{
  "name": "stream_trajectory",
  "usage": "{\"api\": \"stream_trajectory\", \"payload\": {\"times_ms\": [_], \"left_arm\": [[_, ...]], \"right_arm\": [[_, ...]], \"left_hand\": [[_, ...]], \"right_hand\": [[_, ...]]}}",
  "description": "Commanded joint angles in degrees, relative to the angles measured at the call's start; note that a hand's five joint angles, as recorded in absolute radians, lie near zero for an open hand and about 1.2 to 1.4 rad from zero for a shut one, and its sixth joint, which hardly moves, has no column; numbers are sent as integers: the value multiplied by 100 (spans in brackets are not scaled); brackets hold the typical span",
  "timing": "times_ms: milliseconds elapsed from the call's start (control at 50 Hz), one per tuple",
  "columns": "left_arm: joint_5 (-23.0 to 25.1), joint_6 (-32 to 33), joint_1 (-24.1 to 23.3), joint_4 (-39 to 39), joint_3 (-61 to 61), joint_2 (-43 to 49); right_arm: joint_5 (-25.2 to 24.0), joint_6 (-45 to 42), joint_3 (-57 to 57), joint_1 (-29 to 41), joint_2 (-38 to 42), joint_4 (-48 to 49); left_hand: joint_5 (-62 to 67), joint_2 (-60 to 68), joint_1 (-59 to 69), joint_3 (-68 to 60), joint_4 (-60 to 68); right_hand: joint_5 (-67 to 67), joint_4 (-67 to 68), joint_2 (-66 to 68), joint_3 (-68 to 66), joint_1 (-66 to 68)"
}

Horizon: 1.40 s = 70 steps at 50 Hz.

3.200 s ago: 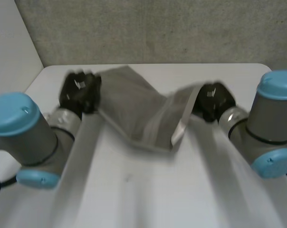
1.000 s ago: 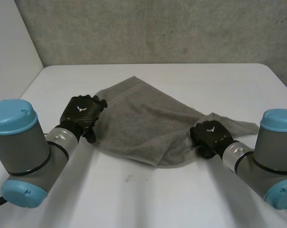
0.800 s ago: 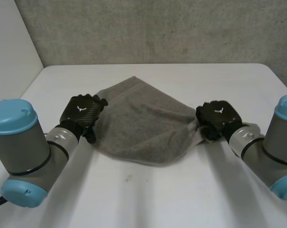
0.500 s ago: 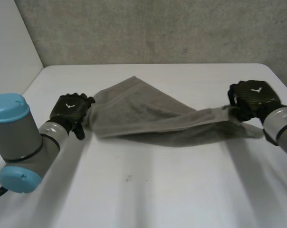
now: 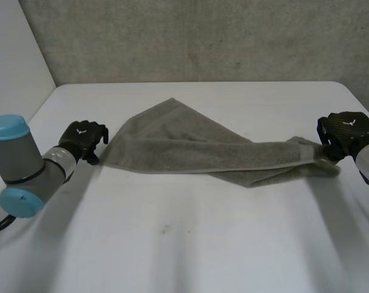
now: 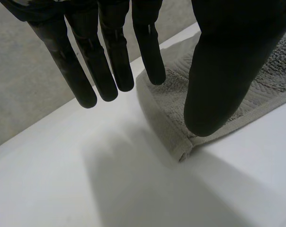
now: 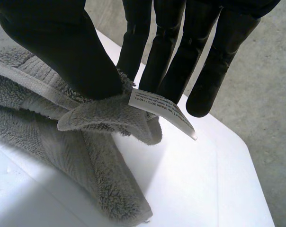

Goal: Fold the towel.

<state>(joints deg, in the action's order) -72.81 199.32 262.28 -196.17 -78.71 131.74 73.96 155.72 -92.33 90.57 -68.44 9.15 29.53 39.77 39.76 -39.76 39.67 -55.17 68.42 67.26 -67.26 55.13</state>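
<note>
We see grey towel (image 5: 190,146) stretched across centre of frame on white table (image 5: 184,244), bunched narrow toward right end, broad flap fanning to upper left. Our left hand (image 5: 80,138) at middle left, just beside towel's left corner: released, fingers straight, thumb hovering above corner hem. Our right hand (image 5: 348,131) at far right edge, grasping towel's right corner, thumb pressing cloth against fingers. White label (image 7: 158,107) sticks out at its fingertips.
</note>
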Motion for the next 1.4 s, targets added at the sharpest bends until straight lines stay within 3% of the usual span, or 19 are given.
{"api": "stream_trajectory", "payload": {"times_ms": [20, 160, 260, 560, 820, 880, 1160, 1400], "left_arm": [[636, -7, 25, -18, 251, 194], [671, -7, 25, 105, 453, 379], [671, 2, 25, 421, 708, 555], [645, 2, 34, 474, 998, 818], [645, 19, 34, 527, 1341, 1091], [636, 19, 25, 527, 1454, 1135], [636, 54, 25, 589, 1754, 1302], [645, 54, -10, 580, 1877, 1328]], "right_arm": [[-13, 11, -13, 22, 67, -1], [-22, 2, -48, 48, 94, -1], [-22, -7, -48, 66, 120, -1], [-31, -16, -83, 83, 164, -1], [-22, -33, -110, 92, 199, -1], [-22, -42, -110, 92, 208, -1], [-31, -60, -110, 92, 278, -1], [-31, -95, -145, 92, 278, 8]], "left_hand": [[634, 610, 611, -611, 621], [618, 594, 594, -594, 604], [-256, -280, -279, 279, -269], [-207, -231, -230, 230, -220], [147, 123, 123, -123, 133], [851, 826, 827, -827, 837], [1895, 1871, 1872, -1872, 1882], [1879, 1855, 1856, -1856, 1866]], "right_hand": [[-1483, 1158, 1274, -1274, 2487], [-1483, 1158, 1274, -1274, 2487], [-1483, 1158, 1274, -1274, 2487], [-1483, 1158, 1274, -1274, 2487], [-1483, 1158, 1274, -1274, 2487], [-1483, 1158, 1274, -1274, 2487], [-1483, 1158, 1274, -1274, 2487], [-1483, 1158, 1274, -1274, 2487]]}}
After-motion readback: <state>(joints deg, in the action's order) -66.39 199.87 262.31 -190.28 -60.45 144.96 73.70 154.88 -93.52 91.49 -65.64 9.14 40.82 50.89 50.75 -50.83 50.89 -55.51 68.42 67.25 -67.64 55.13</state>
